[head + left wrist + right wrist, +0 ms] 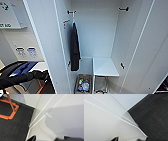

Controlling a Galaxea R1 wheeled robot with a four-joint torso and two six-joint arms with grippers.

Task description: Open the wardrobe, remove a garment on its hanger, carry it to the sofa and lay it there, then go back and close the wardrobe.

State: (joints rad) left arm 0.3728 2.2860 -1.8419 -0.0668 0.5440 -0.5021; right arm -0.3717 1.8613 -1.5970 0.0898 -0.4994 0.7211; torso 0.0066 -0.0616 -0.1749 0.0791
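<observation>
Wardrobe open — left end effector beside its left door.

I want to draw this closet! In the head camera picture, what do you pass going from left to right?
Robot's left arm → open left door → long black garment → basket of small things → white shelf → open right door.

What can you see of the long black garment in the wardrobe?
The long black garment of dark, limp-looking fabric hangs straight down inside the open tall white wardrobe, close to its left inner wall. Its top sits just under a black hook near the upper left corner; how it attaches is too blurred to tell. It is narrow at the top and widens slightly toward a squared hem, which ends above the small bin of mixed items on the wardrobe floor.
</observation>
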